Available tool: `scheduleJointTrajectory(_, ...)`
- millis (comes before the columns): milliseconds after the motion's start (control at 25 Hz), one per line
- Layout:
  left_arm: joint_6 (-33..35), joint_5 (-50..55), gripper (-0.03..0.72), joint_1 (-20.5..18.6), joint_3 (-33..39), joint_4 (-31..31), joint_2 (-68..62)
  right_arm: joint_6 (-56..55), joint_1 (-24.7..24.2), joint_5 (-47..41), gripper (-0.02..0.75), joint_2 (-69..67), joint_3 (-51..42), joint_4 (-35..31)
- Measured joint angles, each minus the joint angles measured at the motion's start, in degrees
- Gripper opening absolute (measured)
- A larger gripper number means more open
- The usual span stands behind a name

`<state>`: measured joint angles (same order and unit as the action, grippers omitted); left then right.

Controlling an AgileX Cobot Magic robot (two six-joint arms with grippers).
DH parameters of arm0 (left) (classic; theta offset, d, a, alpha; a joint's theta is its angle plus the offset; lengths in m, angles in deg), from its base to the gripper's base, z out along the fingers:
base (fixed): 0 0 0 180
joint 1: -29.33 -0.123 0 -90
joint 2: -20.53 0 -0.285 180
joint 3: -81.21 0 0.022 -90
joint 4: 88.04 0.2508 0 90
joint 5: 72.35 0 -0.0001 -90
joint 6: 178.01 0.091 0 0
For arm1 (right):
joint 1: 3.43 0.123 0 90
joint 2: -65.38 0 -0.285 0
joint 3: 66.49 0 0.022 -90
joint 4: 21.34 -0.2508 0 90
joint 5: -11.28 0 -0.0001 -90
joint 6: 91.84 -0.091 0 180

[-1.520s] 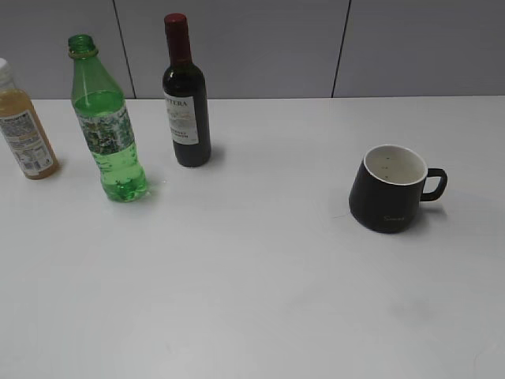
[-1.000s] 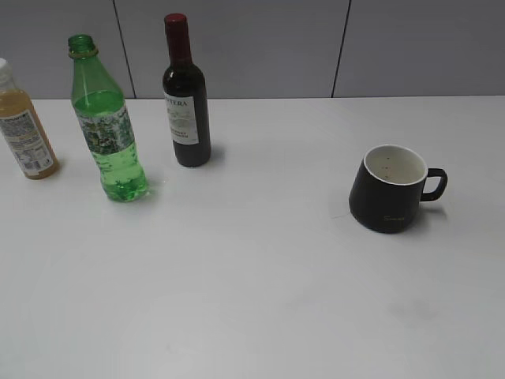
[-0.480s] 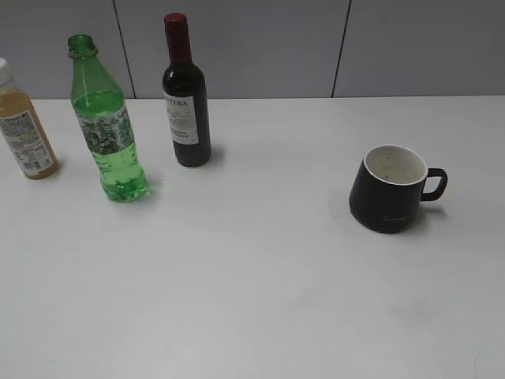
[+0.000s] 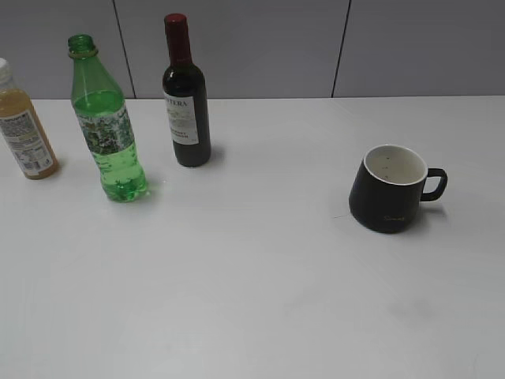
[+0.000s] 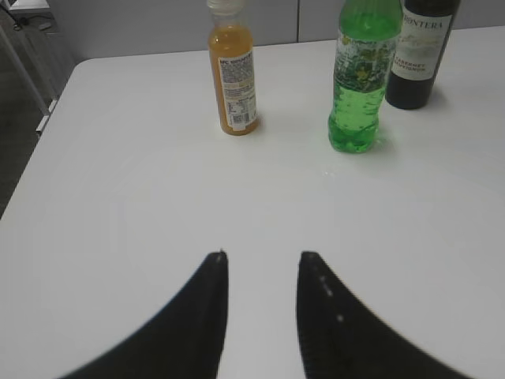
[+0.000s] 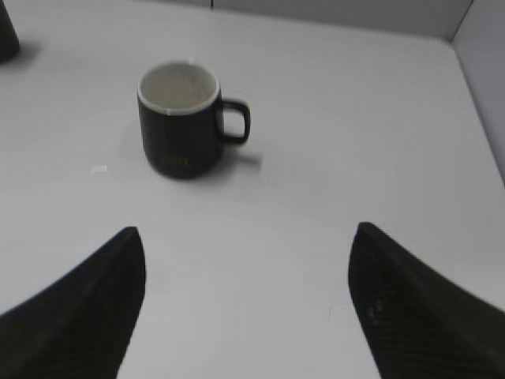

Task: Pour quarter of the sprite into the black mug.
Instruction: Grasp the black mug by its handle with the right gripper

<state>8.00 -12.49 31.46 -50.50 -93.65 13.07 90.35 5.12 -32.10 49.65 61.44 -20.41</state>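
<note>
The sprite (image 4: 106,130) is a tall green uncapped bottle standing upright at the table's left; it also shows in the left wrist view (image 5: 363,79). The black mug (image 4: 390,189) stands upright at the right, white inside, handle to the right; it also shows in the right wrist view (image 6: 177,118). My left gripper (image 5: 262,257) is open and empty, well short of the sprite. My right gripper (image 6: 248,233) is wide open and empty, short of the mug. Neither gripper shows in the exterior view.
A dark wine bottle (image 4: 185,99) stands just right of the sprite. An orange juice bottle (image 4: 24,126) stands at the far left, near the table's left edge (image 5: 39,150). A grey wall runs behind the table.
</note>
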Motion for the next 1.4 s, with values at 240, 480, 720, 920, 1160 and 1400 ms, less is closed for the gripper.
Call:
scheduleJointTrajectory(240,0.0,0.0,0.237,0.0,0.0,0.0,0.0,0.24,0.0,11.39,0.605,-3.69,-0.06,-0.19)
scheduleJointTrajectory(480,0.0,0.0,0.237,0.0,0.0,0.0,0.0,0.33,0.0,27.77,0.603,-7.61,-5.43,-0.14)
scheduleJointTrajectory(720,0.0,0.0,0.237,0.0,0.0,0.0,0.0,0.33,0.0,41.21,0.6,-12.55,-12.52,0.23)
scheduleJointTrajectory(920,0.0,0.0,0.237,0.0,0.0,0.0,0.0,0.38,0.0,51.05,0.595,-19.99,-15.67,1.39)
scheduleJointTrajectory(1160,0.0,0.0,0.237,0.0,0.0,0.0,0.0,0.38,0.0,64.38,0.594,-34.3,-16.89,1.85)
scheduleJointTrajectory(1400,0.0,0.0,0.237,0.0,0.0,0.0,0.0,0.38,0.0,83.7,0.594,-49.18,-16.89,1.96)
